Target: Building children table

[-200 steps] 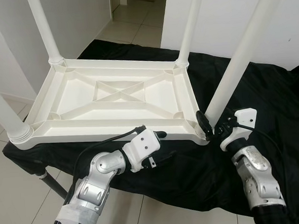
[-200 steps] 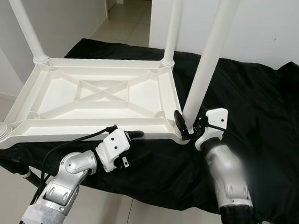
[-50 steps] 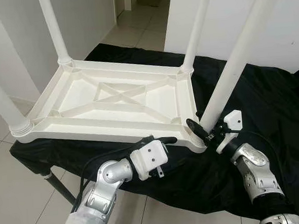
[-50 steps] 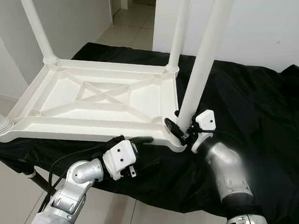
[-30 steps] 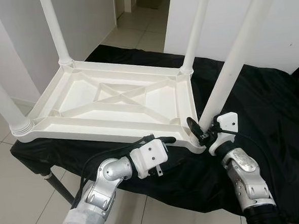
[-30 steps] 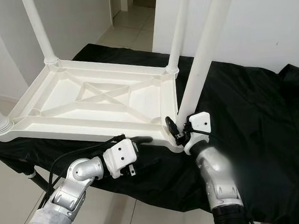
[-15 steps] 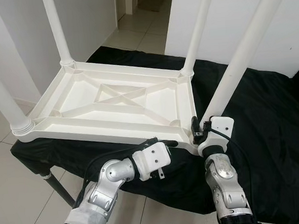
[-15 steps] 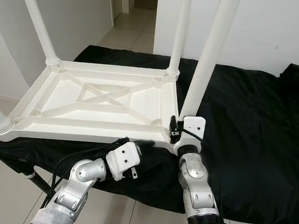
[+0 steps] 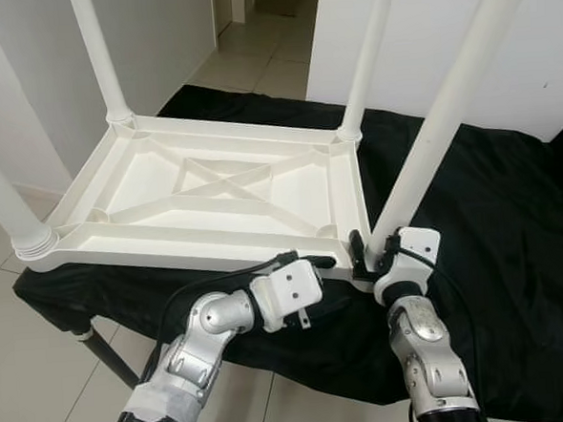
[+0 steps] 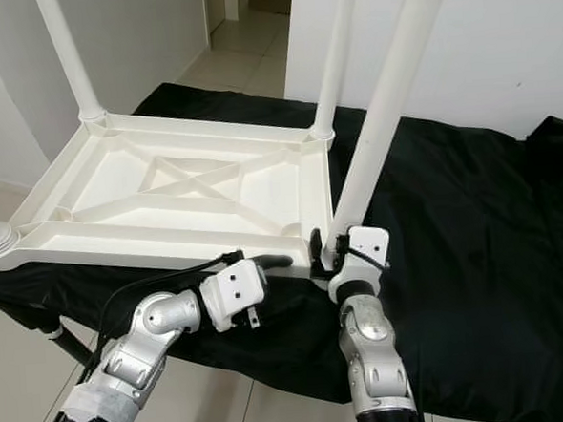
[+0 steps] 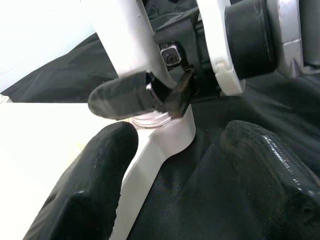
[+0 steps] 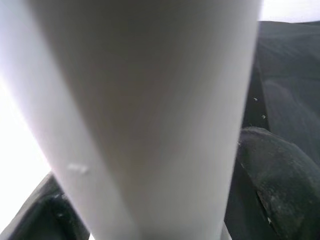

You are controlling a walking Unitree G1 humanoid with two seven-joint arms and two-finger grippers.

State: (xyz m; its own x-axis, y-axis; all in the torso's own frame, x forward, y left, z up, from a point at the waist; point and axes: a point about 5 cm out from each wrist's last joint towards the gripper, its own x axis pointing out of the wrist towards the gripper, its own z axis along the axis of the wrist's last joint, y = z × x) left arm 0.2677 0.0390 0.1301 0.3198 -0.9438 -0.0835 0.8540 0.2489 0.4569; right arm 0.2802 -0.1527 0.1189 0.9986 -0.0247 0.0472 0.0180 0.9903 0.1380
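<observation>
At the 5 o'clock corner of the upturned table top point(image 9: 213, 191), resting on the black cloth point(image 9: 511, 216), my right gripper point(image 9: 372, 255) clasps the base of the near leg point(image 9: 430, 144), likely to turn it home. My left gripper point(image 9: 309, 264), fingers spread, braces the near rim against twisting.

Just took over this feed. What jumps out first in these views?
An upturned white plastic table lies on a black cloth, its four legs pointing up. The right gripper is closed around the base of the near-right leg, at the table's corner socket. The left gripper sits open at the table's near edge, just beside that corner.
</observation>
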